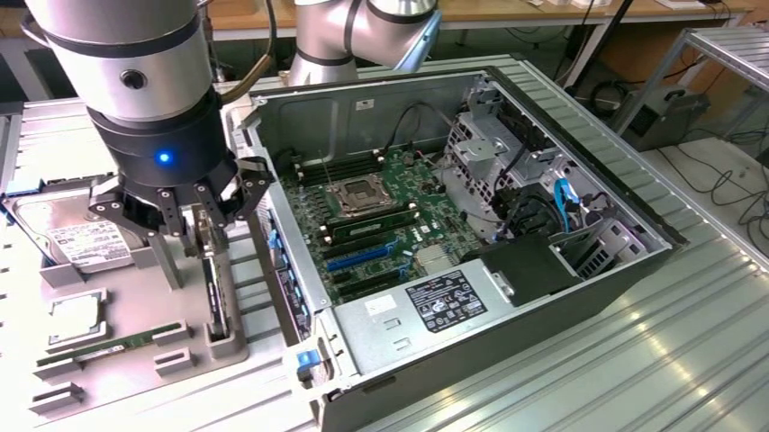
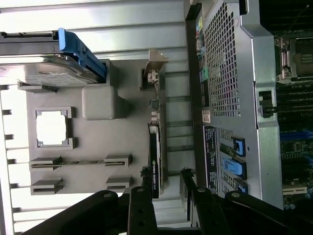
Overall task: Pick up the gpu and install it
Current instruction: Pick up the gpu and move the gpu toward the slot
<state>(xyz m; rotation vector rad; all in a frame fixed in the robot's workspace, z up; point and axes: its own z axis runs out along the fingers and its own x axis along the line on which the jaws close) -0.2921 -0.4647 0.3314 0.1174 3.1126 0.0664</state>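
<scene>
Gripper (image 1: 207,223) hangs part open above the gpu (image 1: 214,292) (on edge in its tray (image 1: 144,297)), where a skewed descent might strike its top edge.

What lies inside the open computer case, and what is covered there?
Inside the computer case: a green motherboard with a processor socket and blue slots, a labelled metal box and a drive cage. Whatever lies beneath the box is covered.

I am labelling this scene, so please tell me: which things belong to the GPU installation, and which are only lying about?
Job: gpu, gripper, case.
Lying about: hard drive, CPU, RAM stick.
</scene>
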